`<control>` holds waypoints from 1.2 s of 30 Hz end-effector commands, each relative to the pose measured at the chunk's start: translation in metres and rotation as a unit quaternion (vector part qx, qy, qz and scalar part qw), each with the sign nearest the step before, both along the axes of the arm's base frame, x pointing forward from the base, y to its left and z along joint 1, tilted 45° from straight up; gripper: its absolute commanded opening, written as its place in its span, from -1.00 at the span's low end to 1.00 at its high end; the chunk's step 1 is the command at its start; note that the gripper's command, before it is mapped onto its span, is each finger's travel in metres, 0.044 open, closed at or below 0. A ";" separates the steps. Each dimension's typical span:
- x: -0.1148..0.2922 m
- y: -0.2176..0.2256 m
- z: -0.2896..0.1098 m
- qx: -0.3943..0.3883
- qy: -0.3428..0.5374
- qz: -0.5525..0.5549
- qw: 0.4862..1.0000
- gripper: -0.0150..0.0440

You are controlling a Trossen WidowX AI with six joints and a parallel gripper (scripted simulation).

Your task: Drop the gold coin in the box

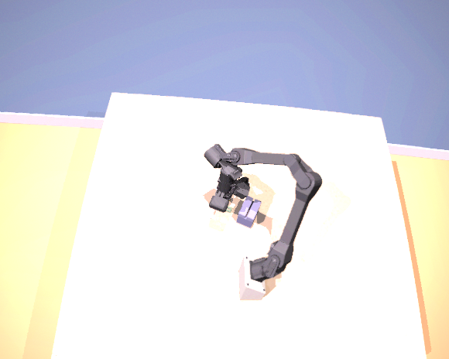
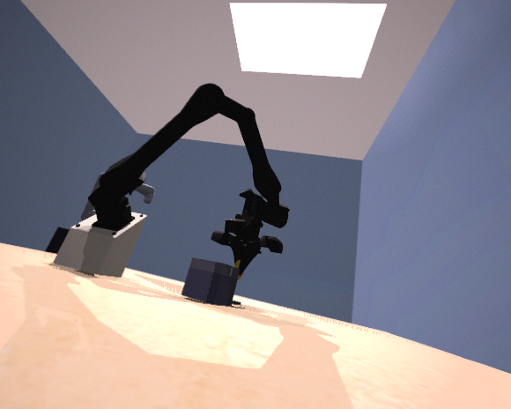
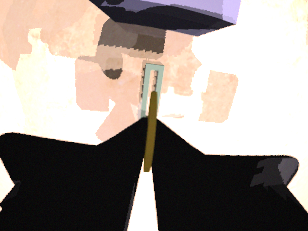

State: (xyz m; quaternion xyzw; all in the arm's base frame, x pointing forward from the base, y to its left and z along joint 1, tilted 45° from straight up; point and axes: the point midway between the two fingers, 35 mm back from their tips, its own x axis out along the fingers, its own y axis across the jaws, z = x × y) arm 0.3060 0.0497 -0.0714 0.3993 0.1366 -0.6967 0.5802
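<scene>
My gripper (image 2: 240, 271) (image 3: 149, 123) is shut on the gold coin (image 2: 238, 263) (image 3: 151, 133). The coin is held upright, edge-on in the wrist view, with its ends showing past the fingertips. It is raised above the holder (image 1: 229, 210) (image 2: 236, 302) (image 3: 154, 67), a small pale-green frame whose empty slot shows in the wrist view. The closed box (image 1: 246, 220) (image 2: 209, 284) (image 3: 215, 10) looks purple-grey and stands beside the holder. A dark slot line crosses its lid in the top view. The fingertips are hidden by the arm in that view.
The arm's pale base (image 1: 251, 292) (image 2: 104, 256) stands on the white table (image 1: 148, 271) behind the box. The arm arches over from there. In the exterior view the gripper is close beside the box's upper edge, and the box partly overlaps the view of the coin's area.
</scene>
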 end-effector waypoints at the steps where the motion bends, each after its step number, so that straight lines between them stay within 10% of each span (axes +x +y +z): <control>1: 0.001 0.008 0.008 0.003 -0.003 -0.003 1.000 -0.49; 15: -0.001 0.026 0.028 0.002 0.005 0.005 1.000 -0.49; 36: -0.004 0.027 0.028 0.005 0.251 0.258 0.933 -0.49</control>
